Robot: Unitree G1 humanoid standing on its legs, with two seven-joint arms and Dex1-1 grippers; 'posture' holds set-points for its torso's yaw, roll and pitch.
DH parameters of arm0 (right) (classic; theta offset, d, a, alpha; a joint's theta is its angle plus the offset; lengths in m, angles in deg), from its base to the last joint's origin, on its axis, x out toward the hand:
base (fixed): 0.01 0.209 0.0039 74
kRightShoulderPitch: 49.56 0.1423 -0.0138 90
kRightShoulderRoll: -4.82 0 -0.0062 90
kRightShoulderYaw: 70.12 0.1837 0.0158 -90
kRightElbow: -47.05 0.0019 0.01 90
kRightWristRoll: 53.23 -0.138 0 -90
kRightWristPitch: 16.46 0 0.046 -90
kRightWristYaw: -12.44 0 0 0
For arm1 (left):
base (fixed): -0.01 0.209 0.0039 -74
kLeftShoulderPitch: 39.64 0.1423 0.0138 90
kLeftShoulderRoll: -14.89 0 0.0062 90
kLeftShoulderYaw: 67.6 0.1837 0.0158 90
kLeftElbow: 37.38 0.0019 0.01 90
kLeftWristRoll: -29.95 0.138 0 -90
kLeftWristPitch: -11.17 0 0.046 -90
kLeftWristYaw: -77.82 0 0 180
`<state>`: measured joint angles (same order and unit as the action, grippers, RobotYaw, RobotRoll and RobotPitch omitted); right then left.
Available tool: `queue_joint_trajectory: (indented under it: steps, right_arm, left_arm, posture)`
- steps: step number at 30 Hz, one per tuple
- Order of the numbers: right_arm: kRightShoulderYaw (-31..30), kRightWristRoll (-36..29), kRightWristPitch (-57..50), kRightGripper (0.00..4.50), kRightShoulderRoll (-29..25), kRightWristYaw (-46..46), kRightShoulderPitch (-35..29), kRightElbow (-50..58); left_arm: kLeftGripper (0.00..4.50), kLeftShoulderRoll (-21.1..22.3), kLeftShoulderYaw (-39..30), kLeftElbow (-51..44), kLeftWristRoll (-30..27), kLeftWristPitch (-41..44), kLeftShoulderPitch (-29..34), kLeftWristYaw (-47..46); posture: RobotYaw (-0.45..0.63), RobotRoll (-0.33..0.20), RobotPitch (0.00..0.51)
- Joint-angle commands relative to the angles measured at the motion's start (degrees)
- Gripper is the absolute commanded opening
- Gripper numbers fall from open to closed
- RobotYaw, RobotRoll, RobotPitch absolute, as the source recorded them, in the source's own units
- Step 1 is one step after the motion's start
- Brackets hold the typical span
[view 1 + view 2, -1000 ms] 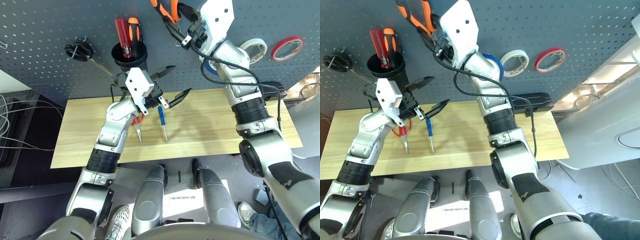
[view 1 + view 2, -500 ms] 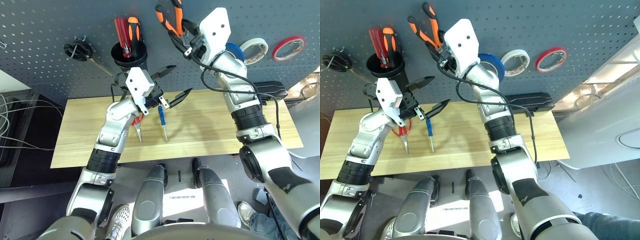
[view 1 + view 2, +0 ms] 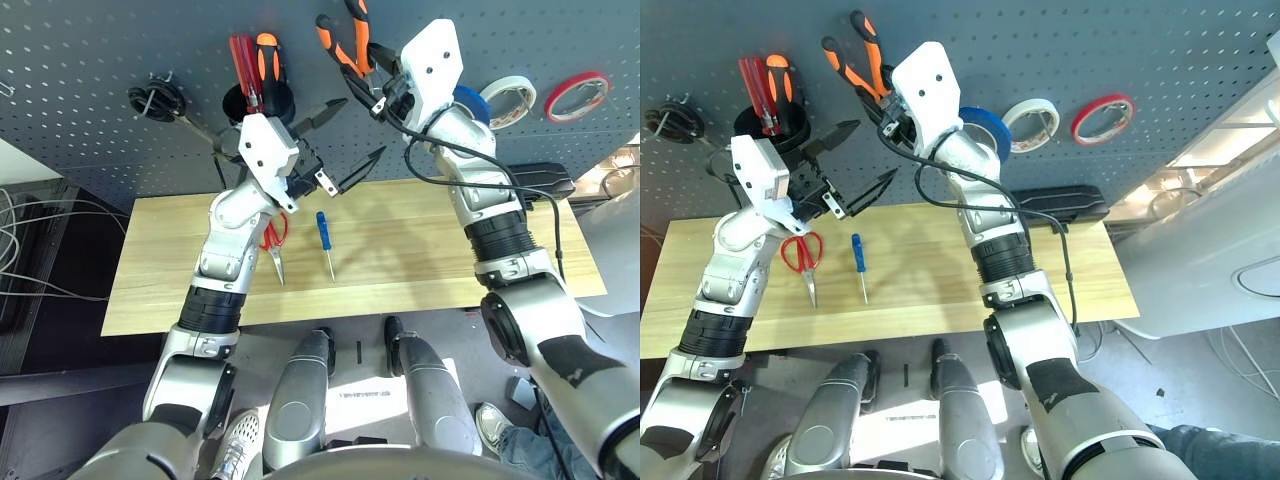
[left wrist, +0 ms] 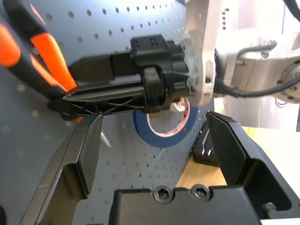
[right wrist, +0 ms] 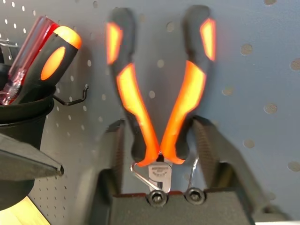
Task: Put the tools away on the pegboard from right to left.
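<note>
The right gripper (image 5: 159, 140) has come down a little from its high reach of a second ago, and the pliers (image 3: 345, 40) now sit lower on the pegboard (image 3: 90, 80), handles up and nose down; their long axis runs roughly upright along the board, the two handles splaying apart toward the top. In the right wrist view the right jaws stand just outside the handles near the pivot, looking slightly parted from them; whether they still press I cannot tell, though I judge the pliers are hung or very nearly so and the grip is being let go. The left gripper (image 3: 335, 140) has risen from over the table toward the board; its jaws are wide apart and hold nothing.

The blue tape (image 3: 985, 125) hangs on the board just behind the right arm, so the first item looks done and the pliers are second. The screwdriver (image 3: 324, 240) lies on the table (image 3: 430, 260), handle toward the board, tip toward the robot; the scissors (image 3: 800, 255) lie just beside it, red handles toward the board, blades toward the robot; both are not yet put away.
</note>
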<state>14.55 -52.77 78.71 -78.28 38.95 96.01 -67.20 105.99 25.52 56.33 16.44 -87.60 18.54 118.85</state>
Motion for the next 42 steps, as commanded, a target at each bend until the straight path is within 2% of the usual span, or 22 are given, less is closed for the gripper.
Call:
queue_joint_trajectory:
  steps: [1,2,3,8,12,16,20,22,26,31,38,42]
  right_arm:
    - [0.58,-0.80,-3.72,3.94,-1.63,0.44,-3.27,6.02]
    - [0.93,-1.42,-6.04,4.31,-2.33,0.65,-5.15,9.67]
    - [1.18,-1.95,-8.30,4.45,-2.96,0.76,-6.83,12.85]
    - [3.37,-5.04,-18.24,4.45,-5.43,0.05,-16.17,28.62]
    - [3.54,-10.31,-27.83,4.45,-7.85,3.02,-23.77,39.64]
    - [1.71,-14.00,-34.08,4.45,-11.02,6.72,-28.72,45.06]
    - [0.61,-16.04,-40.59,4.45,-12.78,8.20,-33.75,42.23]
    - [1.24,-15.26,-40.54,4.45,-11.94,6.55,-35.44,38.62]
    - [3.92,-18.27,-45.28,4.45,-9.59,5.57,-37.04,31.17]
    - [1.21,-15.92,-42.88,4.45,-10.84,7.61,-37.79,23.58]
    - [-3.79,-12.29,-37.52,4.45,-11.52,10.22,-36.57,19.66]
    - [-3.57,-11.86,-36.32,4.45,-10.72,9.65,-35.75,18.90]
  left_arm:
    - [4.50,0.86,1.51,1.08,1.79,0.00,1.79,0.84]
    - [4.50,1.21,1.86,1.51,2.73,-0.21,1.89,0.78]
    - [4.50,1.43,2.06,1.88,3.29,-0.46,1.93,0.74]
    - [4.50,2.38,2.91,2.64,4.58,0.09,2.54,1.04]
    - [4.50,2.82,3.83,4.07,5.98,0.47,3.03,0.99]
    - [4.50,3.16,5.52,6.87,8.15,1.58,2.90,1.24]
    - [4.50,2.96,7.15,10.49,11.79,3.87,2.40,-0.72]
    - [4.50,2.79,7.87,12.69,14.21,9.24,1.97,-2.82]
    - [4.50,2.13,9.16,18.45,18.51,16.66,0.43,-6.70]
    - [4.50,-1.23,7.09,24.85,18.92,23.71,-2.69,-12.85]
    - [4.50,-4.85,4.44,32.47,17.87,32.55,-6.39,-19.00]
    - [4.50,-6.48,3.72,35.29,17.71,38.25,-7.12,-20.92]
  posture:
    - [0.17,0.000,0.329]
    - [0.17,0.000,0.329]
    - [0.17,0.000,0.329]
    - [0.17,0.000,0.327]
    - [0.16,0.000,0.326]
    - [0.15,0.000,0.319]
    - [0.15,0.000,0.315]
    - [0.15,0.000,0.311]
    - [0.16,0.000,0.303]
    - [0.17,0.000,0.306]
    - [0.17,0.000,0.305]
    - [0.16,0.000,0.306]
